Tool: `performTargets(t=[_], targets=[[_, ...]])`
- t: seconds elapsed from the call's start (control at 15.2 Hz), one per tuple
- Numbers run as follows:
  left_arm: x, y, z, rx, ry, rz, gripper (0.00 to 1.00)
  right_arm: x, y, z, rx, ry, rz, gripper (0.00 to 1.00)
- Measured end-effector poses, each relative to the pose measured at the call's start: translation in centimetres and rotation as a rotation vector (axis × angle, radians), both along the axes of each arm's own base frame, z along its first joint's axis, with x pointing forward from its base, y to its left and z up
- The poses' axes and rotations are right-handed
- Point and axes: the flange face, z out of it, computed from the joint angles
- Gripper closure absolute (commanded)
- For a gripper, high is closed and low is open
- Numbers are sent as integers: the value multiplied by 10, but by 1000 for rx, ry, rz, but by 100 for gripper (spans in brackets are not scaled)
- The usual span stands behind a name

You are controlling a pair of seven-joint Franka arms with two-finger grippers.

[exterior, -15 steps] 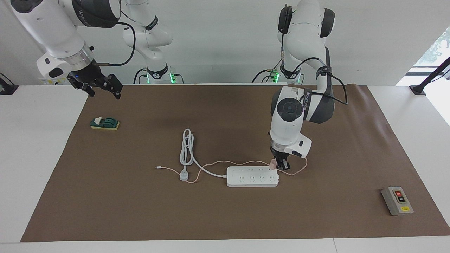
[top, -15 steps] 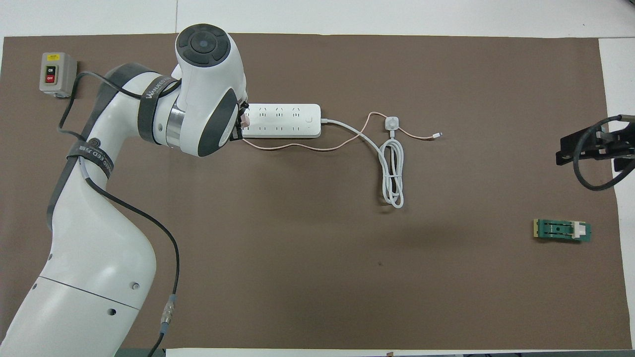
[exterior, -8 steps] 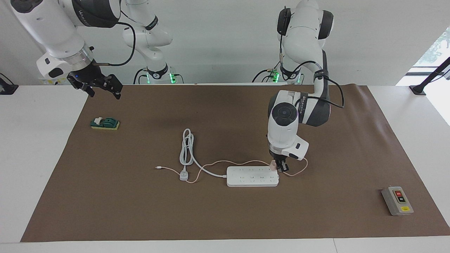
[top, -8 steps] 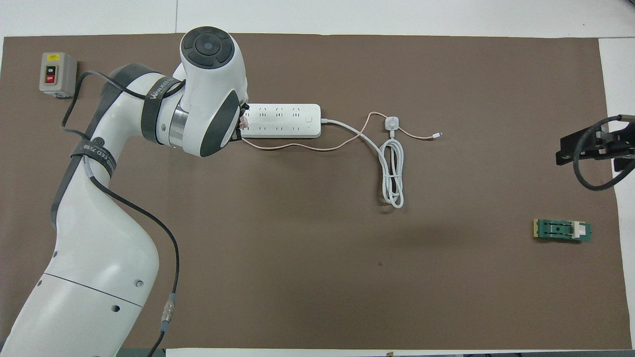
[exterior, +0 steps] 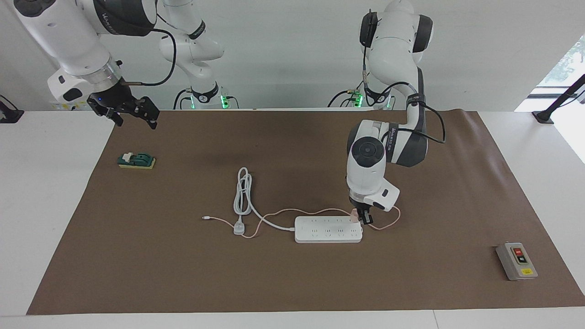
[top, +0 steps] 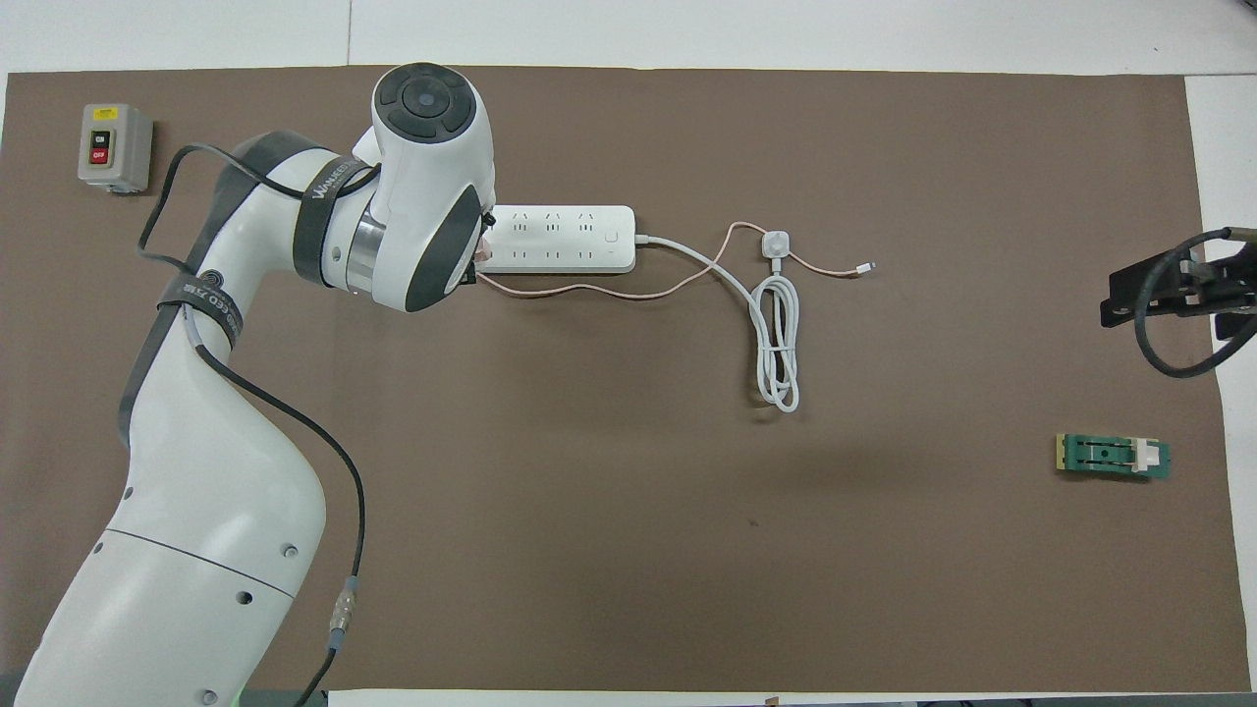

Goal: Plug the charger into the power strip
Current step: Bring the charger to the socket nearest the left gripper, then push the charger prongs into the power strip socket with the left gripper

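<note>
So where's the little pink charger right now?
In the facing view the charger sits in the left tool, right at the power strip, at that strip's end toward the left arm's side of the table.

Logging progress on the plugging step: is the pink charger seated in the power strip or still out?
Cannot tell. The left gripper holds the charger right at the power strip's end socket; its prongs are hidden.

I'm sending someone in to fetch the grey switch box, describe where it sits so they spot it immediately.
Start at the brown mat and go to its corner at the left arm's end, farthest from the robots. The switch box lies there alone: grey, with red and black buttons and a yellow label.
</note>
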Motion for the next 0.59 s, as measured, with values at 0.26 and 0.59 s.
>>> performTargets(t=[0.26,0.59], targets=[[-1,-2,0,7,-1,-15,100,0,0,0,0,0,0,0],[-2,-4,0,14,-1,-23,100,0,0,0,0,0,0,0]])
